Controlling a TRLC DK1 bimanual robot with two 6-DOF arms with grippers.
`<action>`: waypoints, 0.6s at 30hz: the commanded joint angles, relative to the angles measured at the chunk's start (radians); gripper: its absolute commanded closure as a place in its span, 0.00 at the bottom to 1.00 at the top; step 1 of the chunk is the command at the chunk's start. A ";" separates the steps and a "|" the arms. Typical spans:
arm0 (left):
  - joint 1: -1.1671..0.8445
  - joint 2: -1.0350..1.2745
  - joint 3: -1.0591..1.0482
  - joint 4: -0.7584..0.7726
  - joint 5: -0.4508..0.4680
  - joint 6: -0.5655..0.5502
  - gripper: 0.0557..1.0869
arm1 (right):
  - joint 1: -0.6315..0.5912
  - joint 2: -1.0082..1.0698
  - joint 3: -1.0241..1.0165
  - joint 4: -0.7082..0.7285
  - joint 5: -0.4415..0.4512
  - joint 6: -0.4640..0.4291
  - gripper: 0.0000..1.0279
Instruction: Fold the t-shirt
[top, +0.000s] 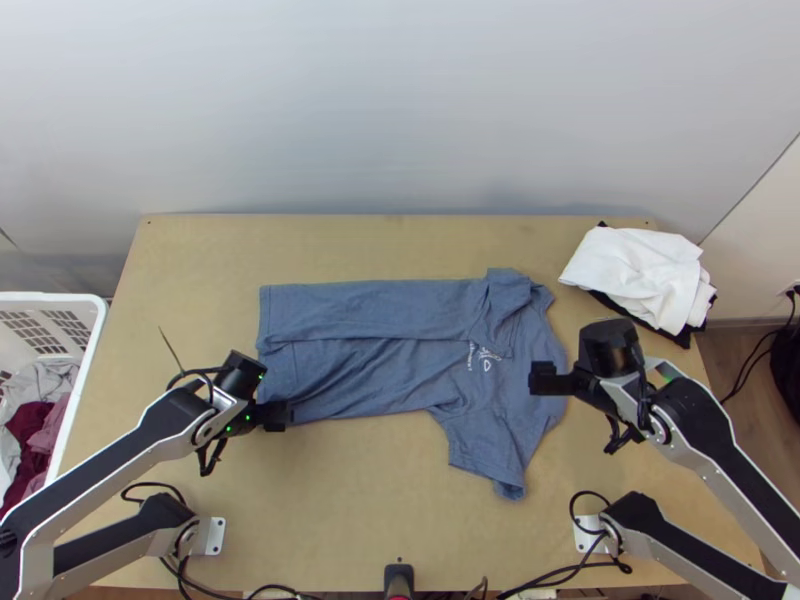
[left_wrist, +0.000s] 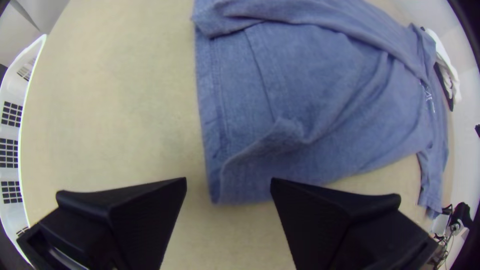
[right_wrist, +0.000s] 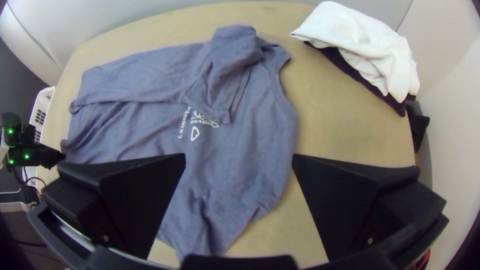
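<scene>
- The blue-grey t-shirt (top: 350, 375) lies on the table (top: 350, 500), far side folded inward.
- Left gripper (left_wrist: 229, 181) and right gripper (right_wrist: 239, 156): jaws spread.
- They should pinch near hem corner (left_wrist: 240, 192) and shoulder (right_wrist: 270, 195), lifting evenly.

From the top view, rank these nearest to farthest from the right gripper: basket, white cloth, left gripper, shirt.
From the right gripper:
1. Shirt, right at the gripper, stretching left.
2. White cloth, toward the table's far right corner.
3. Left gripper, across at the shirt's left end.
4. Basket, past the table's left edge.
</scene>
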 joint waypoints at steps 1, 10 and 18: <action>-0.021 0.003 -0.036 0.066 -0.009 -0.013 0.28 | 0.027 -0.031 -0.030 -0.050 -0.008 0.004 0.04; 0.002 0.010 -0.045 0.161 -0.087 -0.008 0.69 | 0.054 -0.037 -0.041 -0.068 -0.039 0.007 0.04; -0.001 0.019 -0.043 0.156 -0.087 -0.003 0.96 | 0.077 -0.038 -0.063 -0.079 -0.048 0.004 0.04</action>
